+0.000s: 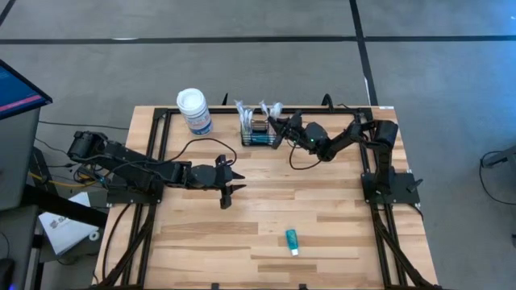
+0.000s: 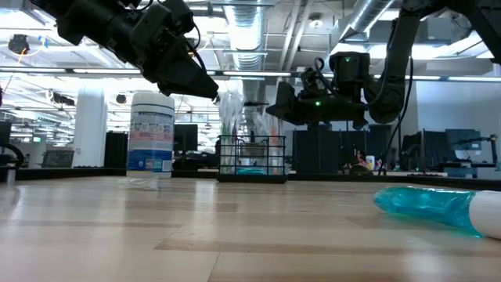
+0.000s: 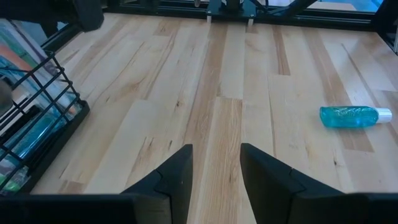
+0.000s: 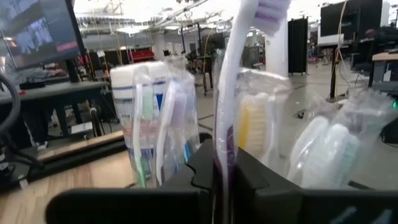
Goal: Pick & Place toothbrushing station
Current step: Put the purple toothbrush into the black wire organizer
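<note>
Step in hand: right hand (image 1: 278,123) at the far-centre basket (image 1: 258,135), fingers pinched on a white toothbrush (image 4: 231,81), apparently loading it.

Next move: lower the brush between the wires, then release.

Basket contents: bagged toothbrushes (image 4: 158,124), teal item at bottom.

Left hand (image 3: 216,168): spread, empty, mid-worktop.

Teal tube (image 1: 292,241): near side, right of centre, not yet stowed.

Canister (image 1: 194,110): left of basket.
</note>
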Robot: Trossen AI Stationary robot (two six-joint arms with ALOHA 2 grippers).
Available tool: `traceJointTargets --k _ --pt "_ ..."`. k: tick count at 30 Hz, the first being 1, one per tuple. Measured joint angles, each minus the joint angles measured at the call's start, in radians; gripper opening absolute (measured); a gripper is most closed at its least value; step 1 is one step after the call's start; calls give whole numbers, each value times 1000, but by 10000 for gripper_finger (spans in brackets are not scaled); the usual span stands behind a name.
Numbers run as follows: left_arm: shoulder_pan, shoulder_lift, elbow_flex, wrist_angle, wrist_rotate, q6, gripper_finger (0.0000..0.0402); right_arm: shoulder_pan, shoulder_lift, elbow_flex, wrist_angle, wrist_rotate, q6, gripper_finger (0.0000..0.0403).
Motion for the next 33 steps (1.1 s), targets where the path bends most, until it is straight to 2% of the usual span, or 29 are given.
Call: traceJointTargets --k 25,33 --pt "0 0 0 0 0 0 127 -2 0 0 9 -53 5 134" --pt "0 0 0 0 0 0 127 -8 -4 0 9 -53 15 128"
